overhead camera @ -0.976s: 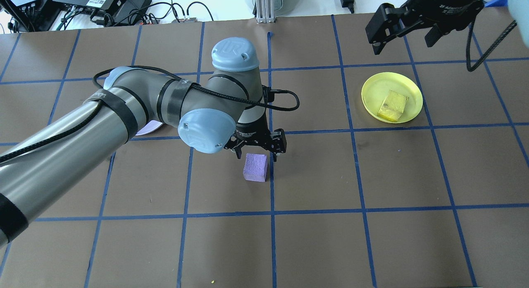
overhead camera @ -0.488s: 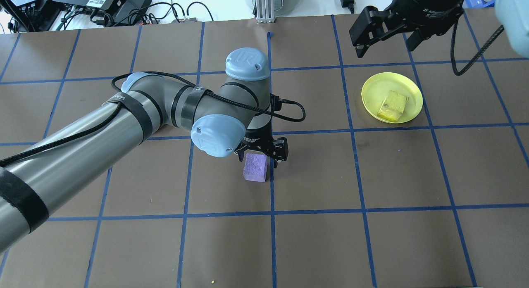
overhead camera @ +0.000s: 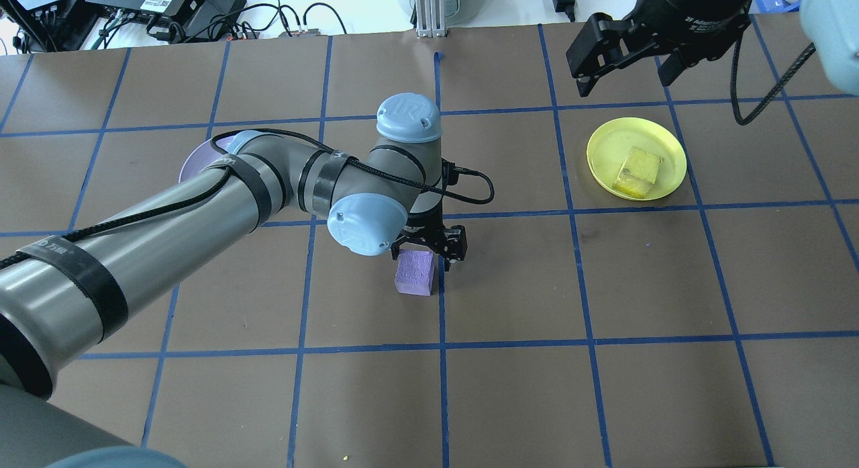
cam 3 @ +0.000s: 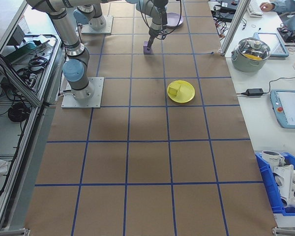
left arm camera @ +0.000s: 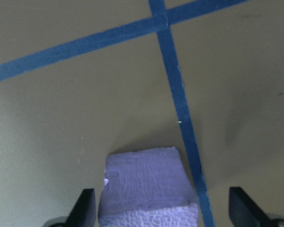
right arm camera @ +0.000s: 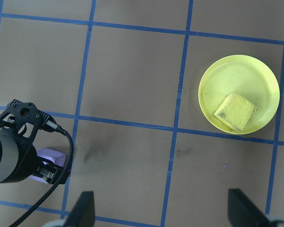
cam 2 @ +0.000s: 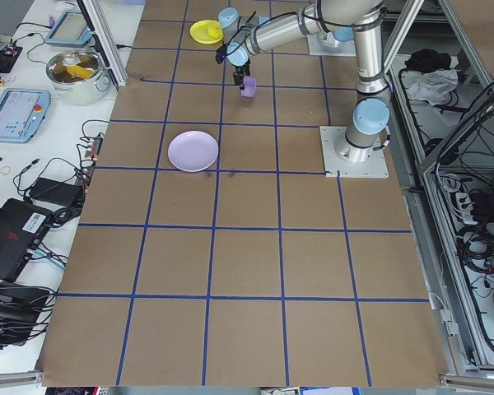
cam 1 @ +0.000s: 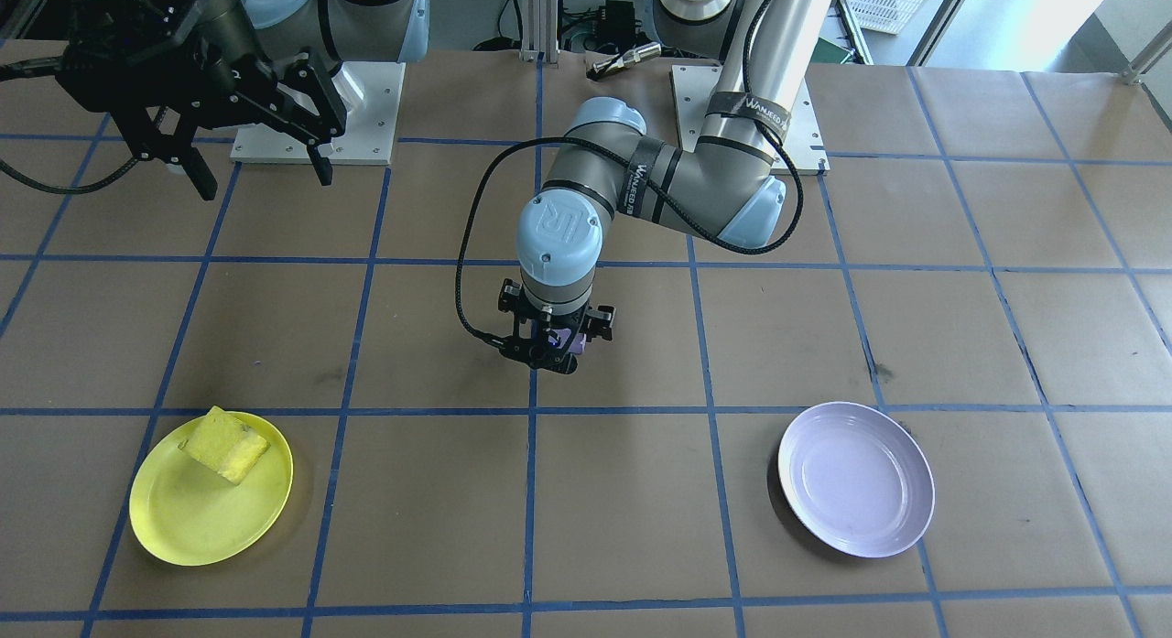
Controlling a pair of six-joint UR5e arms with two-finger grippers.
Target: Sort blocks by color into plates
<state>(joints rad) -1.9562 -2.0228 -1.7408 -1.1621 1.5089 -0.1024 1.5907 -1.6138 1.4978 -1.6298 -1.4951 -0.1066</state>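
The light purple block (overhead camera: 415, 273) lies on the brown table near the middle, beside a blue tape line. My left gripper (overhead camera: 423, 258) is open and low over it, its fingers on either side; in the left wrist view the block (left arm camera: 144, 182) sits nearer the left finger (left arm camera: 86, 208). The yellow block (overhead camera: 638, 171) rests in the yellow plate (overhead camera: 604, 137). Above and beyond that plate my right gripper (overhead camera: 627, 75) hangs open and holds nothing. The lavender plate (cam 1: 856, 478) holds nothing; in the overhead view only its edge (overhead camera: 194, 160) shows behind my left arm.
Blue tape lines grid the brown table (overhead camera: 537, 387). Cables and electronics (overhead camera: 154, 5) lie along the far edge, with an aluminium post (overhead camera: 429, 11). A side bench holds a pot (cam 3: 254, 51) and a tablet (cam 3: 288, 105).
My left arm has swung forward and its gripper has come lower around the purple block, which has not moved. The right gripper drifted left, then held still.
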